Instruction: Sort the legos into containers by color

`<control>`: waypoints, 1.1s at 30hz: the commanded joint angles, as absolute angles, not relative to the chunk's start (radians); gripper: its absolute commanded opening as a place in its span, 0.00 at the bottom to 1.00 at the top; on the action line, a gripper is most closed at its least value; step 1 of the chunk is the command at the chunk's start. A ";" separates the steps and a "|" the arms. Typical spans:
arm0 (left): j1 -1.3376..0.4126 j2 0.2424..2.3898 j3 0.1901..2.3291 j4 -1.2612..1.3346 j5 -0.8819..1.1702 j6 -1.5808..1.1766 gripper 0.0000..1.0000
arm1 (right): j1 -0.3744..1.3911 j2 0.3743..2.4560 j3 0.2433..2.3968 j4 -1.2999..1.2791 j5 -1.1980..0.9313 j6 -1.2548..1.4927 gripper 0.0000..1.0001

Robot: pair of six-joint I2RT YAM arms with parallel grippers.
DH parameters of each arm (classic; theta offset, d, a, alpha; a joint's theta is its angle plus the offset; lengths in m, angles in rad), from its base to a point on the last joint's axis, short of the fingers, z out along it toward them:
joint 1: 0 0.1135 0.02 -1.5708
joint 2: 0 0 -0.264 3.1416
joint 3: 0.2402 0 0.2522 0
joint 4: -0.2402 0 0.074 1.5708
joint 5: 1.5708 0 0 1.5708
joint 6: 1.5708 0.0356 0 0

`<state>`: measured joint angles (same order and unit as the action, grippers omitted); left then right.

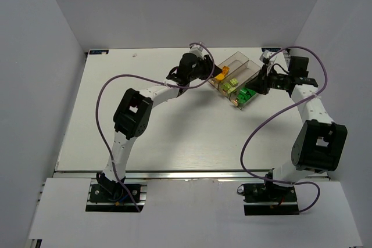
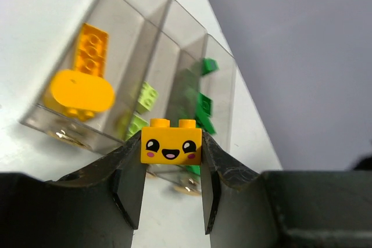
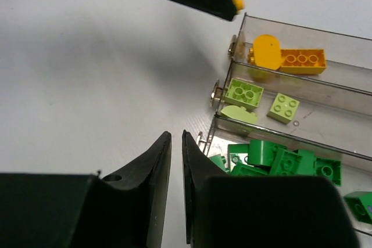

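The left gripper (image 2: pixel 171 146) has its jaws clamped on a yellow brick (image 2: pixel 171 142) with a smiling face, held in the air just short of the near end of the three joined bins (image 3: pixel 302 26). The right gripper (image 3: pixel 175 137) hangs beside the bins with its jaws almost closed on nothing. The orange pieces (image 3: pixel 302 61), lime bricks (image 3: pixel 244 93) and dark green bricks (image 3: pixel 279 158) each lie in their own bin. I see no loose bricks on the counter (image 1: pixel 145 137), so this looks like the last drop: carry the brick over the outer bin with the orange pieces, then open the jaws
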<state>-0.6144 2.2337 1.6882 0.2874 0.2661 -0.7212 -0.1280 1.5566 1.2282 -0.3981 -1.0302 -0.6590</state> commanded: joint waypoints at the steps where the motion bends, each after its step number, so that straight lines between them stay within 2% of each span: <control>1: -0.627 2.273 1.802 0.204 0.141 -0.628 0.24 | -0.130 1.493 1.198 -0.391 -1.085 -0.664 0.19; 4: -0.638 2.327 1.928 0.134 0.080 -0.595 0.25 | -0.130 1.479 1.175 -0.382 -1.094 -0.644 0.18; 10: -0.667 2.462 2.166 0.006 -0.047 -0.531 0.33 | -0.144 1.479 1.160 -0.367 -1.124 -0.606 0.18; 18: -0.678 2.497 2.197 -0.026 -0.227 -0.468 0.44 | -0.170 1.483 1.164 -0.360 -1.152 -0.580 0.23; 21: -0.680 2.526 2.239 -0.047 -0.235 -0.462 0.47 | -0.173 1.482 1.163 -0.361 -1.154 -0.574 0.24; 24: -0.683 2.556 2.284 -0.069 -0.235 -0.453 0.57 | -0.175 1.483 1.161 -0.360 -1.155 -0.572 0.26; 29: -0.684 2.559 2.275 -0.080 -0.230 -0.459 0.67 | -0.179 1.486 1.161 -0.360 -1.154 -0.565 0.28; 33: -0.684 2.557 2.272 -0.089 -0.227 -0.460 0.70 | -0.181 1.489 1.163 -0.350 -1.154 -0.554 0.28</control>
